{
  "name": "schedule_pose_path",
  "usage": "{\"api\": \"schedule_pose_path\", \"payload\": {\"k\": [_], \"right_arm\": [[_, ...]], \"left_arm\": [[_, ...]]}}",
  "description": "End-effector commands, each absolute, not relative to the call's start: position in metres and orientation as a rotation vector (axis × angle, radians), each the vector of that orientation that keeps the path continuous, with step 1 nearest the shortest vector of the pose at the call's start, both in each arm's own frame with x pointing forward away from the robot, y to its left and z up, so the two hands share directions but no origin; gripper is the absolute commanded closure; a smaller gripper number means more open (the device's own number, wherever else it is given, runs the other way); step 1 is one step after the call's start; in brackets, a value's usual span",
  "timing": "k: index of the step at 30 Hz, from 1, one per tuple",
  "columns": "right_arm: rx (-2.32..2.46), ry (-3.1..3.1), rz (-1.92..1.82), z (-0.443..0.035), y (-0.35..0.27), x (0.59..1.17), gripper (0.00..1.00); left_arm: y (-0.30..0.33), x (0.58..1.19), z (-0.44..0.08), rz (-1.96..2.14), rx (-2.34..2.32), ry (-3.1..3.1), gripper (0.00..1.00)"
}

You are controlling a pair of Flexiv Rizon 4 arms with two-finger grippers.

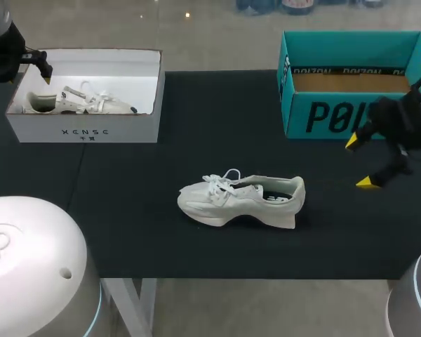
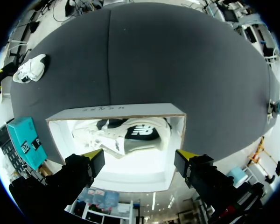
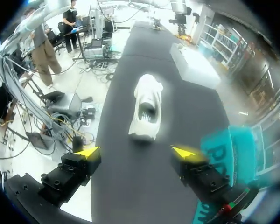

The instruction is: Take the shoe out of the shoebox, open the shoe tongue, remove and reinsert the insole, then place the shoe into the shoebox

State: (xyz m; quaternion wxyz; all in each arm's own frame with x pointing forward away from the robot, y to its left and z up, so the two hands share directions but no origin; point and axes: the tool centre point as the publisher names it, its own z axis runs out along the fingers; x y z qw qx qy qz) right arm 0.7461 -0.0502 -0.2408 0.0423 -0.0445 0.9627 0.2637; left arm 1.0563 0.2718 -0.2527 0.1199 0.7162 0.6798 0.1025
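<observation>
Shoe (image 1: pixel 242 200) upright on table (image 1: pixel 140 232), teal box (image 1: pixel 337 116) beside released right hand (image 1: pixel 359 162); left hand (image 2: pixel 140 155) released above white shoebox (image 1: pixel 84 130)

Left claw (image 2: pixel 140 154) and right claw (image 3: pixel 136 151) are black, blocky, yellow-tipped (screw heads (image 3: pixel 65 169) dot both); white domed arm housings (image 1: pixel 28 253) carry blue rings.

The table (image 1: pixel 161 232) is black. The shoe (image 1: pixel 242 200) on it is white, dark inside. The 2nd shoe (image 2: pixel 126 135) is white with a black patch, in a white shoebox (image 1: pixel 84 130) with dark lettering. The teal box (image 1: pixel 351 116) has black letters and a brown floor. The left gripper (image 2: pixel 139 155) and right gripper (image 1: pixel 360 162) are black with yellow tips.
</observation>
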Motion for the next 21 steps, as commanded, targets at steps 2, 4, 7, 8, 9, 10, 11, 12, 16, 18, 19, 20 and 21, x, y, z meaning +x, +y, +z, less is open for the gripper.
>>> {"api": "schedule_pose_path", "payload": {"k": [2, 4, 7, 8, 9, 10, 11, 12, 16, 18, 19, 20, 21], "right_arm": [[-0.290, 2.897, 0.949, -0.243, -0.055, 0.749, 0.00], [-0.290, 2.897, 0.949, -0.243, -0.055, 0.749, 0.00], [-0.290, 2.897, 0.949, -0.243, -0.055, 0.749, 0.00], [-0.290, 2.897, 0.949, -0.243, -0.055, 0.749, 0.00], [-0.290, 2.897, 0.949, -0.243, -0.055, 0.749, 0.00], [-0.290, 2.897, 0.949, -0.243, -0.055, 0.749, 0.00], [-0.290, 2.897, 0.949, -0.243, -0.055, 0.749, 0.00], [-0.290, 2.897, 0.949, -0.243, -0.055, 0.749, 0.00], [-0.249, 2.882, 1.023, -0.245, -0.061, 0.750, 0.00], [-0.209, 2.868, 1.048, -0.247, -0.065, 0.747, 0.00], [-0.173, 2.867, 1.062, -0.250, -0.068, 0.747, 0.00], [-0.134, 2.857, 1.097, -0.253, -0.071, 0.746, 0.00], [-0.111, 2.838, 1.161, -0.256, -0.074, 0.746, 0.00]], "left_arm": [[0.272, 1.055, -0.253, 0.304, 2.093, 1.986, 0.00], [0.272, 1.055, -0.253, 0.304, 2.093, 1.986, 0.00], [0.272, 1.055, -0.253, 0.304, 2.093, 1.986, 0.00], [0.272, 1.055, -0.253, 0.304, 2.093, 1.986, 0.00], [0.272, 1.055, -0.253, 0.304, 2.093, 1.986, 0.00], [0.272, 1.055, -0.253, 0.304, 2.093, 1.986, 0.00], [0.272, 1.055, -0.253, 0.304, 2.093, 1.986, 0.00], [0.272, 1.055, -0.253, 0.304, 2.093, 1.986, 0.00], [0.272, 1.055, -0.253, 0.304, 2.093, 1.986, 0.00], [0.272, 1.055, -0.253, 0.304, 2.093, 1.986, 0.00], [0.272, 1.055, -0.253, 0.304, 2.093, 1.986, 0.00], [0.272, 1.055, -0.253, 0.304, 2.093, 1.986, 0.00], [0.272, 1.055, -0.253, 0.304, 2.093, 1.986, 0.00]]}}
